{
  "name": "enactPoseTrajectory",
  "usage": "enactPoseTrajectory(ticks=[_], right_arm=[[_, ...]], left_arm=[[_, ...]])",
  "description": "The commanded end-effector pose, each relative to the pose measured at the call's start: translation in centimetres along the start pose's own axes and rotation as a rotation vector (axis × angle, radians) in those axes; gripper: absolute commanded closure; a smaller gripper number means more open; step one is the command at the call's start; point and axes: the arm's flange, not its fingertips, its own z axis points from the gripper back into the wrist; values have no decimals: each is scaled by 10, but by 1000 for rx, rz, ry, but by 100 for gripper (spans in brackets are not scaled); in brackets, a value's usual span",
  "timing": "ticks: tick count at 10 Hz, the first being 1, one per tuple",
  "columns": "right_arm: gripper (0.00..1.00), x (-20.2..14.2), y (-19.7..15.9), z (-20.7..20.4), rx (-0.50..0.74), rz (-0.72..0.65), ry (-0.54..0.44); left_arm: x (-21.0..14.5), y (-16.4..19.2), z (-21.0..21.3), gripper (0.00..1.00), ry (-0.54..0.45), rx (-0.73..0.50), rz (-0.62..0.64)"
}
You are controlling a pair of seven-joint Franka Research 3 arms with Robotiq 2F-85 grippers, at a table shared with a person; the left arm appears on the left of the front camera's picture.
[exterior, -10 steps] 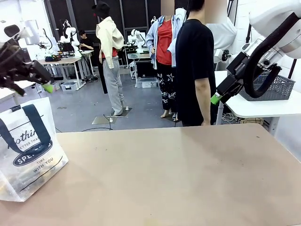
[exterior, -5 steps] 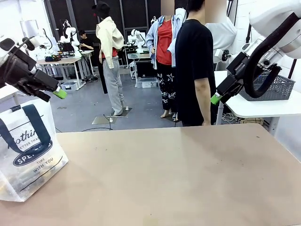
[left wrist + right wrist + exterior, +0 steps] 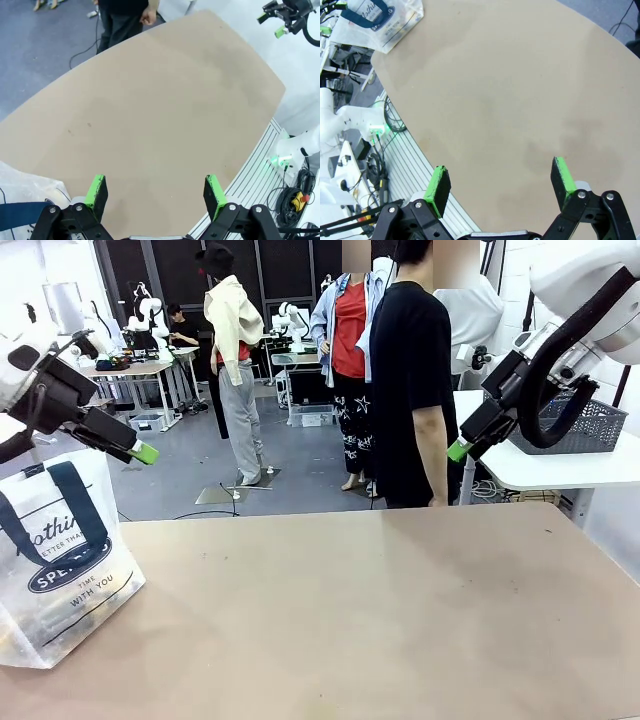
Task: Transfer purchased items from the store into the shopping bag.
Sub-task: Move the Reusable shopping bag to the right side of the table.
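While left hand [image 3: 140, 452] hangs open — shopping bag [image 3: 62, 558] just below | right hand [image 3: 458, 450] well apart

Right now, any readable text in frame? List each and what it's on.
"othin" (partly covered by the bag's handle): script on the shopping bag, above the oval logo.
"SPE" (cut off): inside the navy oval logo.
"TIME WITH YOU": under the logo.
A small line under the script starts "ETTER THA"; rest unreadable.
Bag print in the right wrist view: script partly readable as "othi".
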Motion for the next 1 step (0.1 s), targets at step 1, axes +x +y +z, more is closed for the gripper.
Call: enactPoseTrajectory(ticks=[1], right_arm=[[0, 4, 0, 1, 7, -14, 7]], left_arm=[[-6, 5, -2, 0, -19, 21, -7]])
